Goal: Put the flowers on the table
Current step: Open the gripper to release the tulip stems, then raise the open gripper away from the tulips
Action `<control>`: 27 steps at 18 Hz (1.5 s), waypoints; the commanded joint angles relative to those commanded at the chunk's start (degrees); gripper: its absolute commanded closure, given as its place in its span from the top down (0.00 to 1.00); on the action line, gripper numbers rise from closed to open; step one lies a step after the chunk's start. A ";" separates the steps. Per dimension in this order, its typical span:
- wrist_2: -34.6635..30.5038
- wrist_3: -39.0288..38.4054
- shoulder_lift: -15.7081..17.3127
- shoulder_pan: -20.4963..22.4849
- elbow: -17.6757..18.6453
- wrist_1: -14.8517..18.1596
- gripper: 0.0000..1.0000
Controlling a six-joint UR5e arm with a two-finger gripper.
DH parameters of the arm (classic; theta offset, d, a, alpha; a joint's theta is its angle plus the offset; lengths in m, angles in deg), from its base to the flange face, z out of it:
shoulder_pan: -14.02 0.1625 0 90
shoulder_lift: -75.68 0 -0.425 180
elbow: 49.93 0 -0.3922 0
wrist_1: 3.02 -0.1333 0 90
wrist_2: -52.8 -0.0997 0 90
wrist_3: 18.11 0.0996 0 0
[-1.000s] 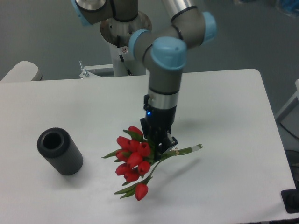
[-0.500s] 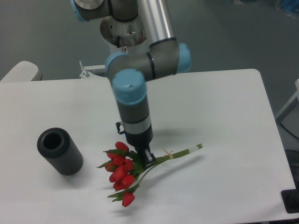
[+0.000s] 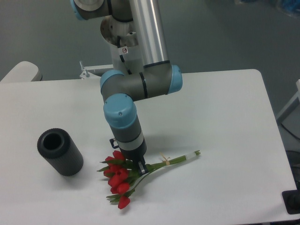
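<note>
White table [image 3: 225, 117] fills my view; I read no labels. My gripper [image 3: 139, 166] clamps the flowers [image 3: 123, 178], red buds toward seven o'clock, banded stems toward three, lying on it.

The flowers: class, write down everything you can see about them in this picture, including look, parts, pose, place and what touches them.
The flowers are a bunch of red tulip buds with green leaves and long green stems, tied by a pale band partway along the stems. They look artificial, though that is not certain. The bunch lies low across the white table, buds toward the near left, stem ends pointing right. The gripper sits on it where buds meet stems; its fingers are mostly hidden, so the grip cannot be judged. The dark vase stands apart to the left.
</note>
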 joint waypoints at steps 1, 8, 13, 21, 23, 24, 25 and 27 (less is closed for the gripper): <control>0.00 0.00 0.09 0.09 -0.26 0.00 0.43; -0.09 -0.62 0.61 0.35 -3.07 0.18 1.00; 0.79 -0.79 1.93 1.40 -7.02 0.53 1.00; 7.82 -9.22 1.23 2.55 -15.89 4.99 1.00; 10.35 -10.10 1.23 4.12 -19.49 10.08 1.00; 12.63 -10.63 1.32 5.09 -21.51 12.98 1.00; 15.01 -10.81 1.32 6.23 -23.45 15.62 1.00; 17.31 -10.81 1.32 7.29 -25.31 18.10 1.00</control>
